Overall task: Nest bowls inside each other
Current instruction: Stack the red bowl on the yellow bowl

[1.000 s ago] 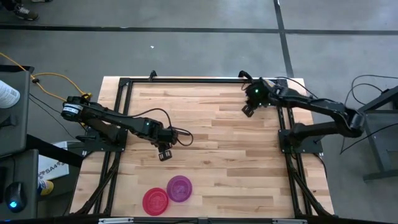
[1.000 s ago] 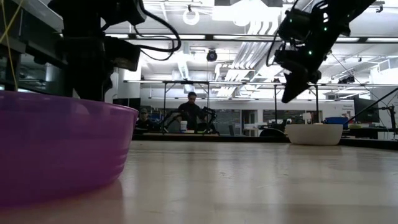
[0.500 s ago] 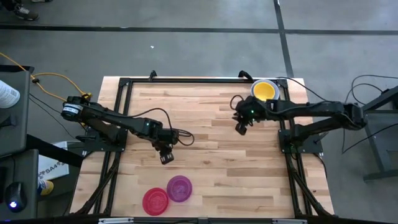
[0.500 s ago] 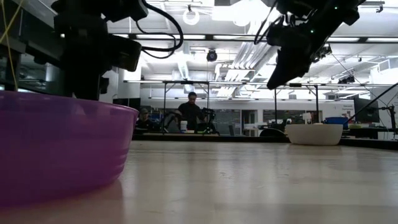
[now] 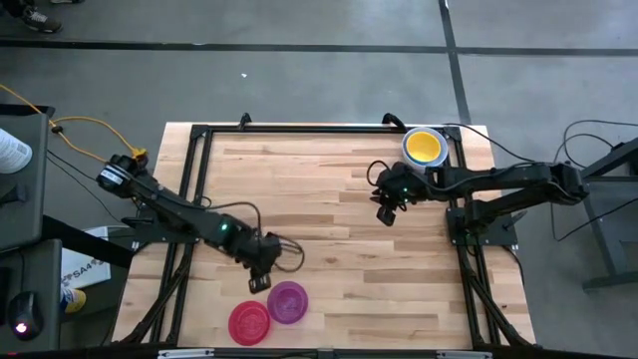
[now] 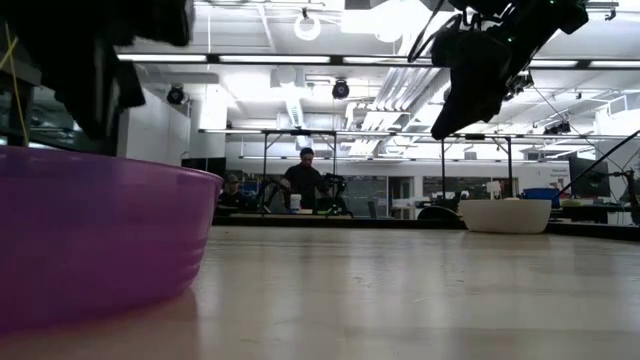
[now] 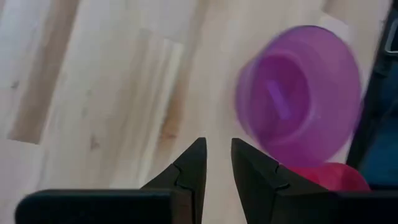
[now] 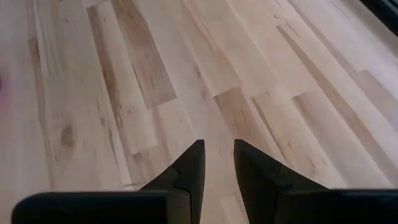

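We see the purple bowl (image 5: 288,301) touching the red bowl (image 5: 248,322) at the near edge; a yellow bowl (image 5: 423,146) sits far right. Left gripper (image 5: 259,283) and right gripper (image 5: 387,213) both narrow, empty. Bowls look light, stiff, slippery; we'd pinch the rim.

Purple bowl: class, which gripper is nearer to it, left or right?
Left. The left gripper hovers just beside the purple bowl; the right gripper is far across the table.
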Controlling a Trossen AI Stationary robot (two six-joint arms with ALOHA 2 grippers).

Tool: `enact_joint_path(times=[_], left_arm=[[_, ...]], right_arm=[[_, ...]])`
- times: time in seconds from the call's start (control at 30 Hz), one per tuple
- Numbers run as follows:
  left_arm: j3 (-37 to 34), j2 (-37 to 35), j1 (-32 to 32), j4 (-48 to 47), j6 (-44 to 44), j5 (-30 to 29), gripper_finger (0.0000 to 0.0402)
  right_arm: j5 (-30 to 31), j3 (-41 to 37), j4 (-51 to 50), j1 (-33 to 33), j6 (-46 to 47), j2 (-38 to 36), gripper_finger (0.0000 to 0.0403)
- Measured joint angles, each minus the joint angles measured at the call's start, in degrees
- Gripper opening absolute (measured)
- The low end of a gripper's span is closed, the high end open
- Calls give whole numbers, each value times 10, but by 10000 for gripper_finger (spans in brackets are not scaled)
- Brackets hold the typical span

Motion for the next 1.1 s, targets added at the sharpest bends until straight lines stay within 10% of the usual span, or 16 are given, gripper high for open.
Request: enact_joint_path(times=[1.1], left_arm=[[3,54,-188,35,-136,-45,77]], right_arm=[[0,0,0,33,15,0,80]])
